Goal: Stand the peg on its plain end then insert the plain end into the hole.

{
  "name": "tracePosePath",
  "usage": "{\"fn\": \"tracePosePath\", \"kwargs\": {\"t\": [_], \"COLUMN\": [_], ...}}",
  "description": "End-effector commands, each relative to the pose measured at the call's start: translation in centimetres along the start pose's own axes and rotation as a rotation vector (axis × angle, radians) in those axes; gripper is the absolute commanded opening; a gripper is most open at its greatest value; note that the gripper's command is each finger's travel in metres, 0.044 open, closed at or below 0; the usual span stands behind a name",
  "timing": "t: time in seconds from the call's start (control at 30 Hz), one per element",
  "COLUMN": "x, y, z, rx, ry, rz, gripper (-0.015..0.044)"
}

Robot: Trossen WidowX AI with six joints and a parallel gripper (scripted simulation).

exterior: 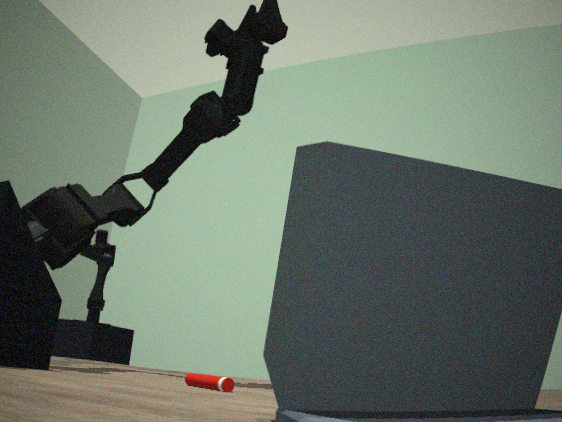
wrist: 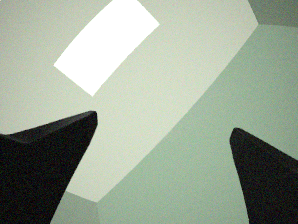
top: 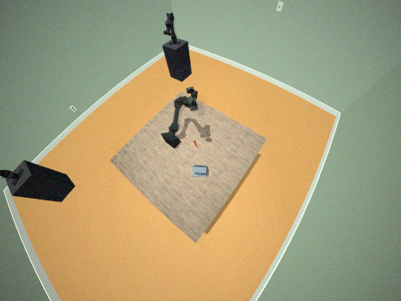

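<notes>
The red peg [top: 195, 144] [exterior: 202, 381] lies on its side on the table [top: 160, 185] [exterior: 125, 400], between the arm's base and the panel. Its white band is near the end towards the panel. The sloped panel [top: 200, 170] [exterior: 410, 280] is grey-blue and stands on the table; the exterior camera sees a large dark side of it. No hole can be made out. My gripper [exterior: 261, 4] [wrist: 166, 126] is open and empty, high above the table and pointing upwards, well away from the peg. The wrist view shows only ceiling and walls between and beyond the fingers.
Two other dark arms stand on black pedestals [top: 178, 60] [top: 43, 182] off the table, one behind it and one to its left in the top view. The panel rises well above the lying peg. My arm's shadow falls on the table near the peg.
</notes>
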State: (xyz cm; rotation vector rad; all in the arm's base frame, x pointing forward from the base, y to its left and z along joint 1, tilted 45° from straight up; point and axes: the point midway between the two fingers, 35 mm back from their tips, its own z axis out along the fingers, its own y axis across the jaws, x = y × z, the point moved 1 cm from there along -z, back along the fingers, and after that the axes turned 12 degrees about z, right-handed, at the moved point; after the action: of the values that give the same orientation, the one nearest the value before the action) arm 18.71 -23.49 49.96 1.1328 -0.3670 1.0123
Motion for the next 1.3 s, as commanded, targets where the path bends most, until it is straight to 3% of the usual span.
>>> {"fn": "tracePosePath", "kwargs": {"t": [0.0,0.6,1.27], "x": [-0.1,-1.0,-3.5], "y": [-3.1,-14.9,-25.7], "z": [0.1,-2.3,-9.8], "rx": [0.106,0.541,1.022], "ry": [0.021,0.186,0.498], "rz": [-0.105,-0.507,-0.851], "gripper": [0.044,0.044,0.044]}}
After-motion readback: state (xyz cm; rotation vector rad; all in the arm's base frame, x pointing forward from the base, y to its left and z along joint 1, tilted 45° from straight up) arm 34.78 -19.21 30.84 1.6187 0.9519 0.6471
